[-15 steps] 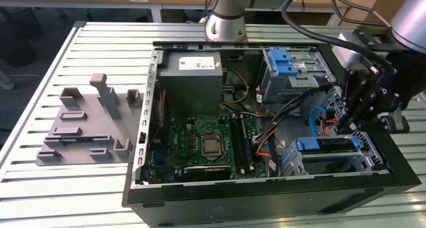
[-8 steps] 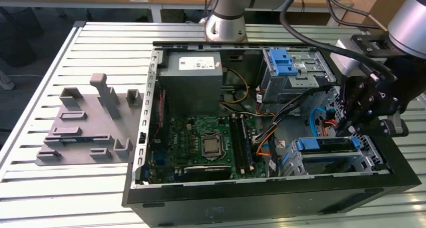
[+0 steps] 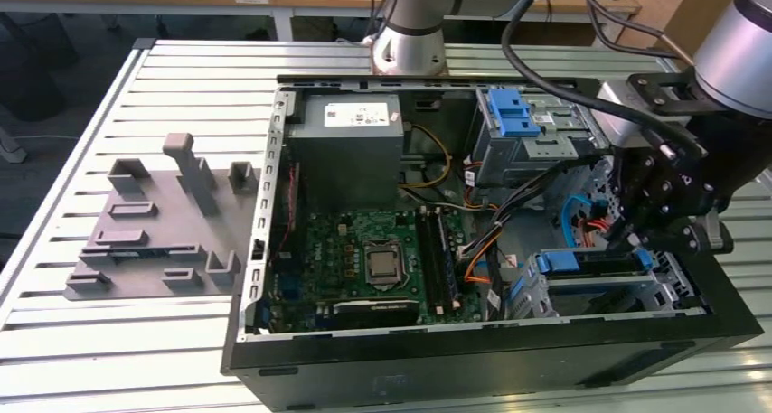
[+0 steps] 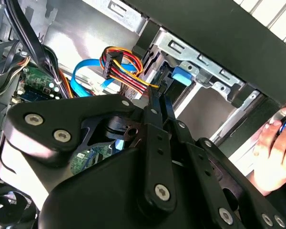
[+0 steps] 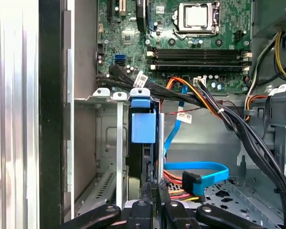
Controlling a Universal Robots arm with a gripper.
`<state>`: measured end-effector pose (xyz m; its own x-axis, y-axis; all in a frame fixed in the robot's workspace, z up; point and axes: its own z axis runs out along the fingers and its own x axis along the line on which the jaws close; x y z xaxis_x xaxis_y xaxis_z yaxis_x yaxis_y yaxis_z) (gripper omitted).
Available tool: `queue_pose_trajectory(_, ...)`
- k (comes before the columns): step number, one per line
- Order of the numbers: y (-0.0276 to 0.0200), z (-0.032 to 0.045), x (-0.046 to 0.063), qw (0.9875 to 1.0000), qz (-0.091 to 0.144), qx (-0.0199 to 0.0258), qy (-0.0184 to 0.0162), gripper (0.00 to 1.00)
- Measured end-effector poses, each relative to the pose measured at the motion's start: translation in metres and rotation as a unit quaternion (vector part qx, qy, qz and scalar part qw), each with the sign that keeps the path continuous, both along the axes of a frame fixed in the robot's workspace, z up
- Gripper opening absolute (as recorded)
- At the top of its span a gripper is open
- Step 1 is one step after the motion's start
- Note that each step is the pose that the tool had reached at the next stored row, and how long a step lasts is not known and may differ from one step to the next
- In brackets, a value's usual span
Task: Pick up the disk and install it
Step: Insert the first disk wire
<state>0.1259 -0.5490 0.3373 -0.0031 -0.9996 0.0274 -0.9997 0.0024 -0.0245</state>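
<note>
First wrist view | we see gripper [image 5: 152,191] fingers pinching the disk [image 5: 143,129] in its bay [image 5: 102,95] | risk: tilt jams the carrier on the rails

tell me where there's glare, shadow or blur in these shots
Exterior view: daylight glares off the slatted table, while the case interior stays dim. First wrist view: the strip beside the case wall is washed out white; the motherboard is sharp. Second wrist view: the gripper linkage looms dark, a hand is overexposed and soft.
</note>
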Motion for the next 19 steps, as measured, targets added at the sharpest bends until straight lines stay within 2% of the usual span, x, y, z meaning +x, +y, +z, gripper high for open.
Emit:
queue_pose_trajectory(4,0.0,-0.0007,-0.0016,0.9999,-0.011,0.0,-0.0002,0.16)
queue_pose_trajectory(19,-0.0009,-0.0053,-0.0012,0.9999,-0.011,0.0002,-0.0002,0.16)
